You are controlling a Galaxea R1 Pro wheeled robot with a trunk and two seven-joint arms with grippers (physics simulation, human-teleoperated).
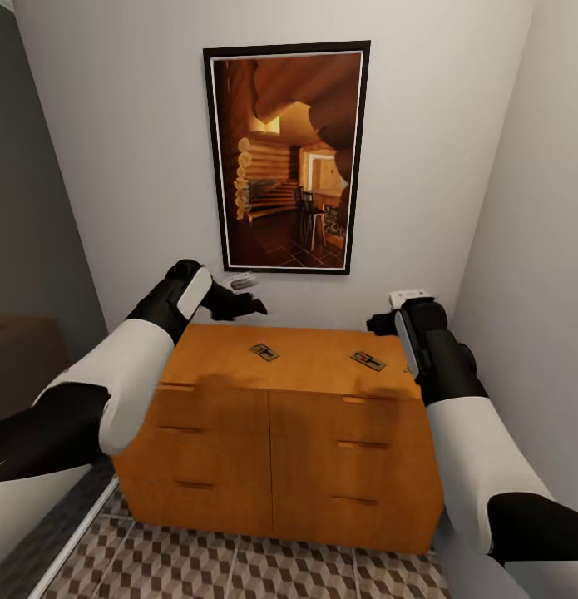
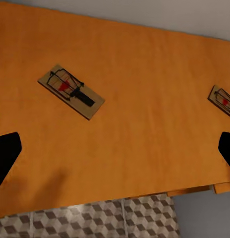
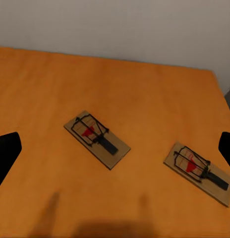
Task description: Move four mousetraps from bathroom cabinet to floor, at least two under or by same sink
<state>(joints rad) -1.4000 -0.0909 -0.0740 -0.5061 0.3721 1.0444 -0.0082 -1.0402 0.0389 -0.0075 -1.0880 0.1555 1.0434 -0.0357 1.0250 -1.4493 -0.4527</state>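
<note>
Three mousetraps, small tan boards with dark wire and a red mark, lie flat on the orange-brown cabinet (image 1: pixel 305 366). One mousetrap (image 1: pixel 264 352) (image 2: pixel 71 91) (image 3: pixel 96 139) is near the middle of the top. The other two mousetraps lie toward the right end. My left gripper (image 1: pixel 254 308) (image 2: pixel 115 153) hovers open above the back left of the top. My right gripper (image 1: pixel 373 323) (image 3: pixel 115 153) hangs open above the right end. Neither holds anything. The cube-patterned bathroom floor (image 1: pixel 239 566) (image 2: pixel 95 220) lies in front of the cabinet.
The cabinet stands in a narrow alcove, with walls close on both sides and behind. A large framed picture (image 1: pixel 287 158) hangs on the back wall above it. Small white parts (image 1: pixel 243 281) (image 1: pixel 409 295) sit on each gripper. A dark panel (image 1: pixel 31 216) lines the left side.
</note>
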